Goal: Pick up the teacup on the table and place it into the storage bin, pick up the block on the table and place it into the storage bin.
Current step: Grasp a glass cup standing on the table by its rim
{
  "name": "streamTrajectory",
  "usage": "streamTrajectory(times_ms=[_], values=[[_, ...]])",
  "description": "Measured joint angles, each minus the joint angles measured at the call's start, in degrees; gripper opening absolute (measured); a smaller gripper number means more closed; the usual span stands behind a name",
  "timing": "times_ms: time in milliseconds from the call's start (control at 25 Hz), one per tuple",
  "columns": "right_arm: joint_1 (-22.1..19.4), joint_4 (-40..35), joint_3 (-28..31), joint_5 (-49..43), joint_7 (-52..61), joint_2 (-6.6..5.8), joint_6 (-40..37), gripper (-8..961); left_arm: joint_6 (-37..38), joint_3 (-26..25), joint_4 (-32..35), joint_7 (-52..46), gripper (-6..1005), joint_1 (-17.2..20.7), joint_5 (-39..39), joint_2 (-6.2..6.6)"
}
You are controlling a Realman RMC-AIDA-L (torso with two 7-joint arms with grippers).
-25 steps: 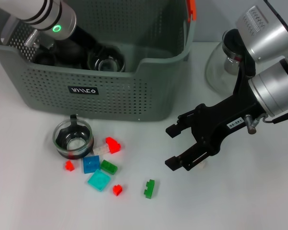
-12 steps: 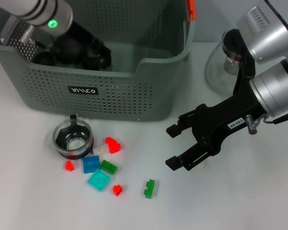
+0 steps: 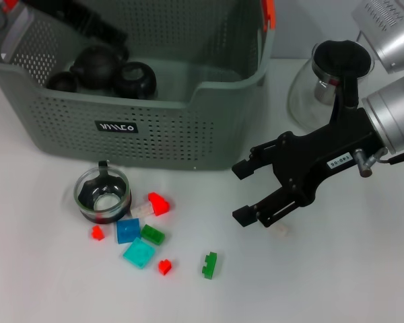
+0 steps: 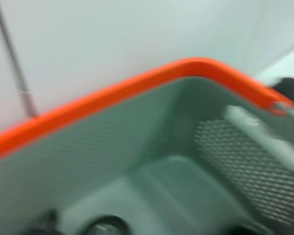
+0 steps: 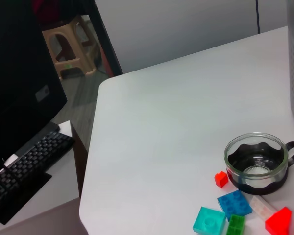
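The teacup (image 3: pixel 103 196), clear glass with a black sleeve and handle, stands on the white table in front of the storage bin (image 3: pixel 188 138); it also shows in the right wrist view (image 5: pixel 257 164). Loose blocks lie beside it: a red one (image 3: pixel 158 203), a blue one (image 3: pixel 127 230), a teal one (image 3: pixel 139 254) and a green one (image 3: pixel 209 264) farther right. My right gripper (image 3: pixel 240 192) hovers open to the right of the blocks, holding nothing. Only a black part of my left gripper (image 3: pixel 91 20) shows, above the bin's far left corner. The left wrist view shows the bin's orange rim (image 4: pixel 137 85).
Dark rounded objects (image 3: pixel 94 64) lie in the bin's left end. A glass pitcher (image 3: pixel 323 81) with a black lid stands behind my right arm. A small pale block (image 3: pixel 281 229) lies under the right gripper. A keyboard (image 5: pixel 24 164) sits beyond the table's edge.
My left arm has lifted out of the bin toward the far left corner, uncovering the dark objects inside. The right gripper has barely shifted and stays open.
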Motion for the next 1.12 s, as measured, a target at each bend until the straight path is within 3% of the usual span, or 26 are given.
streamTrajectory(times_ms=[240, 400, 520, 720, 1120], values=[[-0.3, 0.3, 0.9, 0.0, -0.6, -0.22, 0.0, 944, 18.3, -2.6, -9.8, 0.6, 685, 5.8, -9.6, -1.10], [-0.3, 0.3, 1.5, 0.0, -0.6, -0.30, 0.0, 944, 21.2, 0.3, -15.1, -0.5, 682, 10.7, -9.6, -2.94], [-0.3, 0.3, 2.0, 0.0, -0.8, -0.38, 0.0, 944, 21.4, 3.7, -16.3, -1.6, 680, 14.3, -8.7, -3.22], [-0.3, 0.3, 2.1, 0.0, -1.0, -0.41, 0.4, 944, 21.0, 5.4, -13.2, 1.2, 680, 16.6, -7.3, -3.75], [-0.3, 0.5, 2.1, 0.2, -0.9, -0.02, 1.6, 945, 12.5, 10.1, -1.3, 8.5, 683, 16.4, -2.8, -3.98]])
